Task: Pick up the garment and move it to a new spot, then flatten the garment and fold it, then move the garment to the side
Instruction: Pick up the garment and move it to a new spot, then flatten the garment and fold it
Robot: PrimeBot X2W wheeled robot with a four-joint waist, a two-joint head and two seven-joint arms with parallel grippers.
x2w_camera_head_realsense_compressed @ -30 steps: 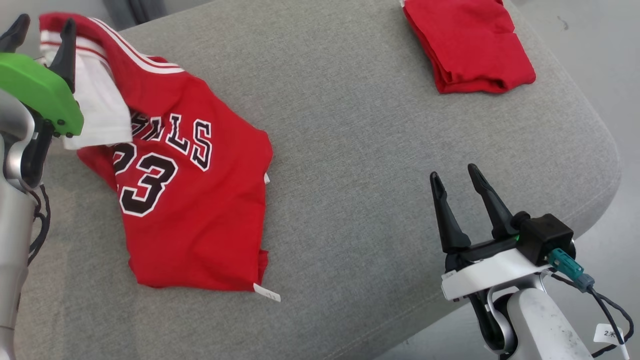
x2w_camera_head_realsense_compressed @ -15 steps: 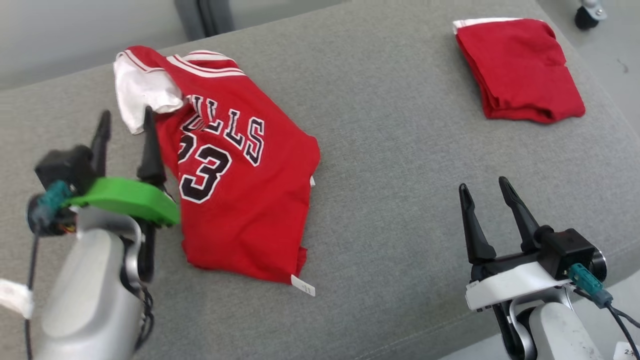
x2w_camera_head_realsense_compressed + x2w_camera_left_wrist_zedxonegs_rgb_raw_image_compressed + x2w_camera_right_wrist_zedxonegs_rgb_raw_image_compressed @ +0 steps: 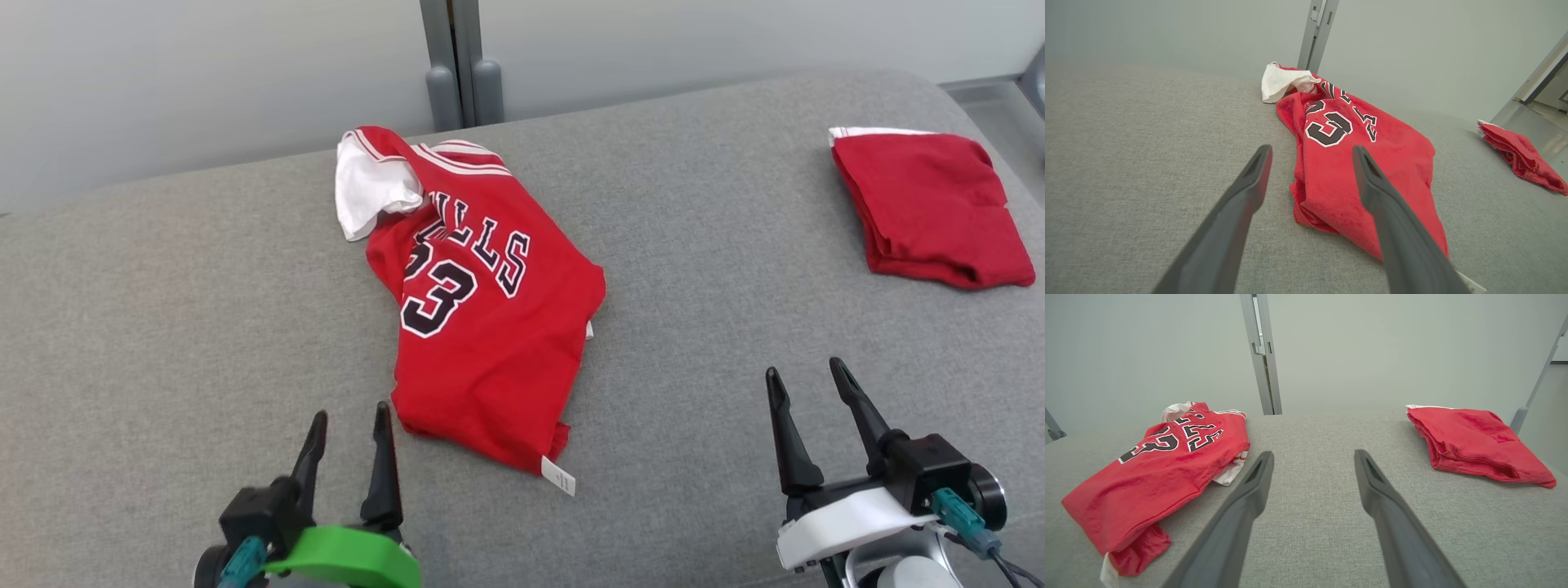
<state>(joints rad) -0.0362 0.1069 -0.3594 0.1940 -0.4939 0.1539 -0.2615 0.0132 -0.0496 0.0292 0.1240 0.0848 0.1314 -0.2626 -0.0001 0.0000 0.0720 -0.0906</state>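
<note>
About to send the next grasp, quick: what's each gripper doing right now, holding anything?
Left gripper: open, holding nothing; the jersey lies free just ahead of it.
Right gripper: open, holding nothing.

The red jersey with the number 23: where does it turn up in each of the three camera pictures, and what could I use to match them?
Head view: the jersey lies near the middle, slightly left, collar towards the top.
Left wrist view: the jersey sits in the centre, stretching towards the lower right.
Right wrist view: the jersey lies on the left side.
Shared landmark: the grey upright post at the far edge, near the collar end.
</note>
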